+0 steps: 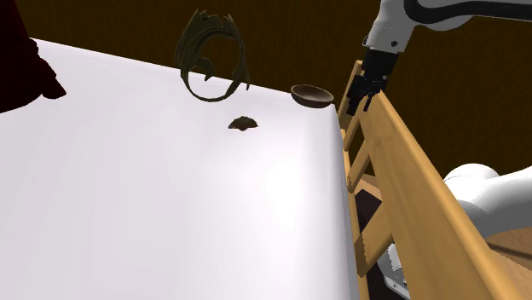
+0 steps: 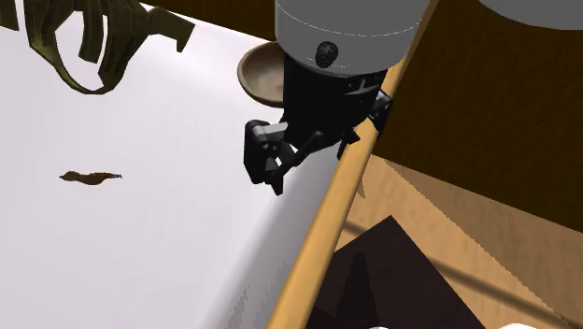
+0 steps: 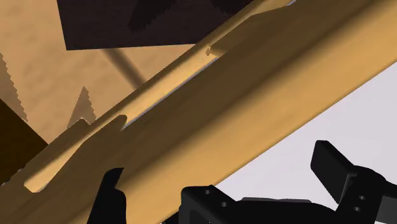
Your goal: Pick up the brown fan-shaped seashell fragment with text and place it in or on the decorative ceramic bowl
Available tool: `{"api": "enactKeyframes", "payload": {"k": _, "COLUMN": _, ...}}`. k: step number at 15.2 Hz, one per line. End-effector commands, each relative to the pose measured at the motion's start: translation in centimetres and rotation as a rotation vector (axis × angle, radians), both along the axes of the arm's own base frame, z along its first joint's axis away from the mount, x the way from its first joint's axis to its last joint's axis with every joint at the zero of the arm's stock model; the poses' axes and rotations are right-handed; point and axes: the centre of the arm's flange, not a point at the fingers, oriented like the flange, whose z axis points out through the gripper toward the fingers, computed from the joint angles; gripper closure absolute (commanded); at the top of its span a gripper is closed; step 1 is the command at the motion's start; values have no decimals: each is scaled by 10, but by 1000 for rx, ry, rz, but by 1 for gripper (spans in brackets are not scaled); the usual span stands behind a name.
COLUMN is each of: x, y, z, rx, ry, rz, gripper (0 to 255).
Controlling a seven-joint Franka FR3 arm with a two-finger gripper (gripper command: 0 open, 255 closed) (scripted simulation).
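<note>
Snagging is the risk: the tool (image 1: 364, 92), spread wide and empty, hangs right at the wooden rail (image 1: 418, 162) beside the tabletop (image 1: 170, 213) and could catch it heading for the shell (image 1: 243, 124).

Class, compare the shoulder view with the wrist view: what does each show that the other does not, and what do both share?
Shoulder view, not wrist: the brown shell fragment lying on the table, the brown bowl at the table's far corner, a dark looped ornament, and the white arm.
Wrist view, not shoulder: the fingers plainly standing apart.
Both: the claw, the wooden rail and the white table.
</note>
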Motion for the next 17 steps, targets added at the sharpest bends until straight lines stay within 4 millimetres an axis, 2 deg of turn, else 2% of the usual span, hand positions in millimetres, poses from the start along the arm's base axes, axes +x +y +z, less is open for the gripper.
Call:
{"api": "enactKeyframes", "payload": {"k": 1, "x": 0, "y": 0, "z": 0, "rx": 0, "ry": 0, "rz": 0, "gripper": 0}}
{"api": "enactKeyframes", "payload": {"k": 9, "x": 91, "y": 73, "z": 2, "rx": -78, "ry": 0, "rz": 333, "gripper": 0}}
{"api": "enactKeyframes", "payload": {"k": 13, "x": 126, "y": 119, "z": 1, "rx": -117, "ry": -1, "rz": 500, "gripper": 0}}
{"api": "enactKeyframes", "payload": {"k": 17, "x": 152, "y": 171, "z": -2, "rx": -157, "ry": -1, "rz": 666, "gripper": 0}}
